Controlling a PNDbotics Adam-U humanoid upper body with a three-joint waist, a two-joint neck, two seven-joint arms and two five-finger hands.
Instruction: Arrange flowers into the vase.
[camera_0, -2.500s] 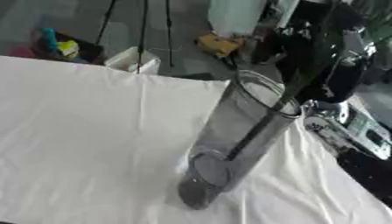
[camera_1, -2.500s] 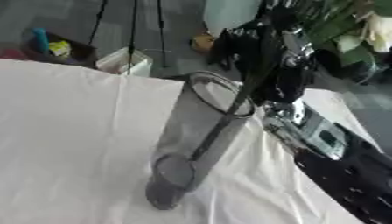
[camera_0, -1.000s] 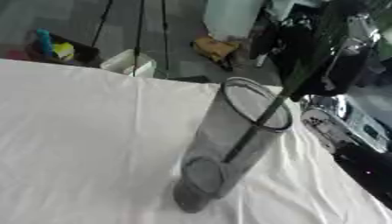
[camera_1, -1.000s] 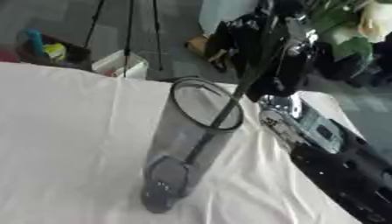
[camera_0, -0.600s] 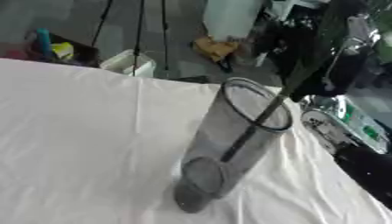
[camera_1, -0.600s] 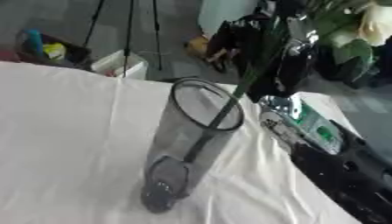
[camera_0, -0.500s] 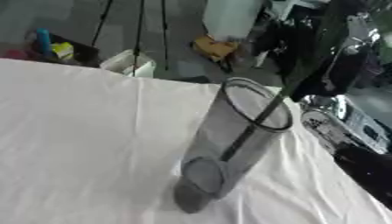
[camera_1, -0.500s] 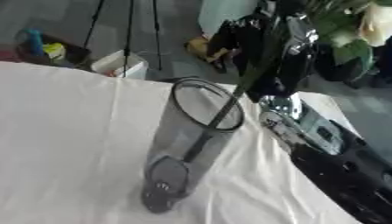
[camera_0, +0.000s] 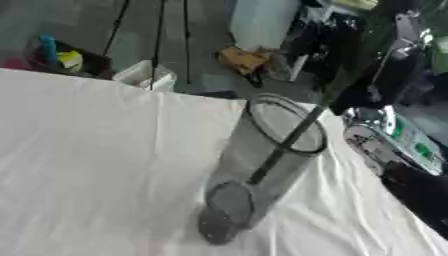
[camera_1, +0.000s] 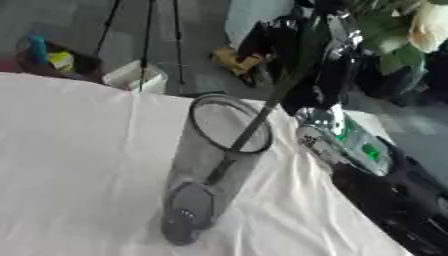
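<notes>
Vase: clear tall cylinder, centre of the frame, standing on the white cloth and seen from above, so we look down past its rim to the dark round base at lower centre.

Stem: one dark flower stem, entering at upper right, crossing the rim and slanting down inside the glass toward the base. Its lower end sits deep in the vase; whether it touches bottom we cannot tell. Pale blooms and green leaves show at the upper right corner of the right eye view.

Right hand: dark mass at upper right, above and beyond the rim, where the stem's upper part runs. We cannot tell whether its fingers are curled round the stem or released. Left hand: not in view.

Change noted: over the last few seconds the stem has stayed inside the vase at much the same slant, while the view has shifted a little. Against the oldest pictures, the dark hand sits higher and further from the rim.

Reading for the task: we judge this flower as placed, or nearly so, with the hand drawing off. What remains is to let it go cleanly without dragging the stem back out or tipping the tall glass.

Floor clutter, upper left: tripod legs.
</notes>
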